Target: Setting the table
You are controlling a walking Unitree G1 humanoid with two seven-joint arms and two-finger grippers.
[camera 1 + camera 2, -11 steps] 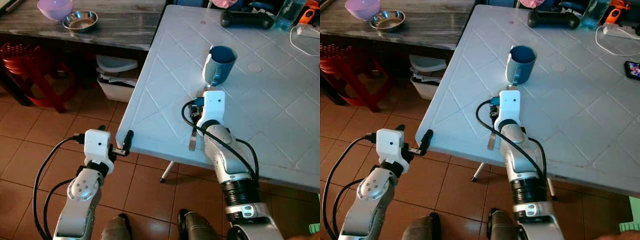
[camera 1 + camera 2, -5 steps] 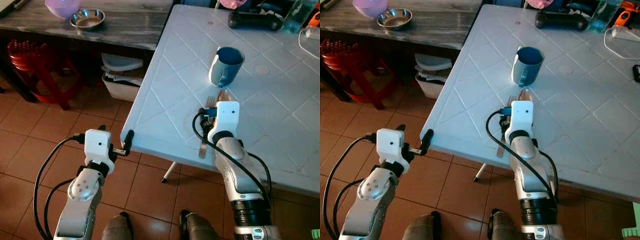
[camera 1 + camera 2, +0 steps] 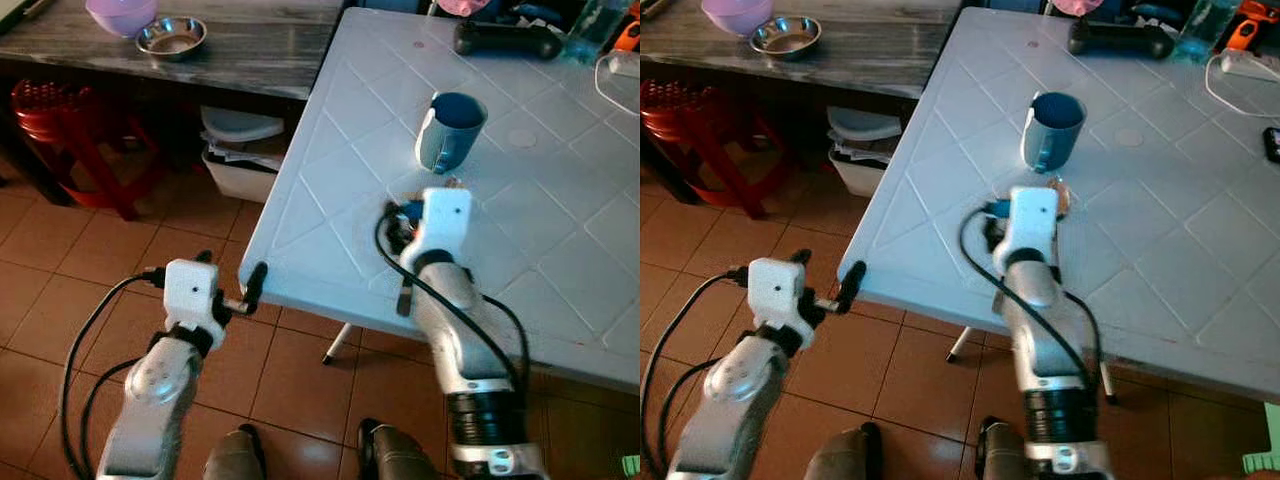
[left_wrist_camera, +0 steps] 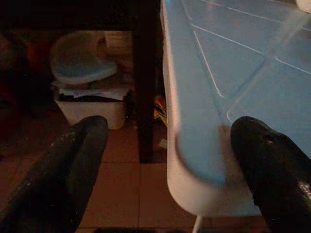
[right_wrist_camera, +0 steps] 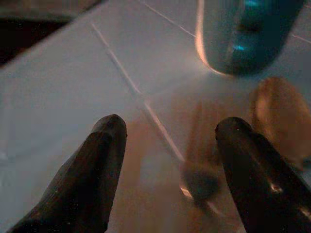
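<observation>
A blue mug stands upright on the white table. Just in front of it lie a fork, its handle reaching toward the table's near edge, and a spoon beside it. My right gripper hovers low over this cutlery, open, fingers pointing toward the mug; nothing is held. In the eye views its white wrist housing covers the fork's tines. My left gripper is open at the table's near left corner, level with the edge.
A dark wooden side table on the left carries a purple bowl and a steel bowl. Under it sit a white bin and a red stool. A black device, cables and a phone lie at the table's far side.
My right gripper has shifted slightly forward toward the mug, now covering the fork's tines. The camera has swayed a little. The left arm has stayed at the corner.
</observation>
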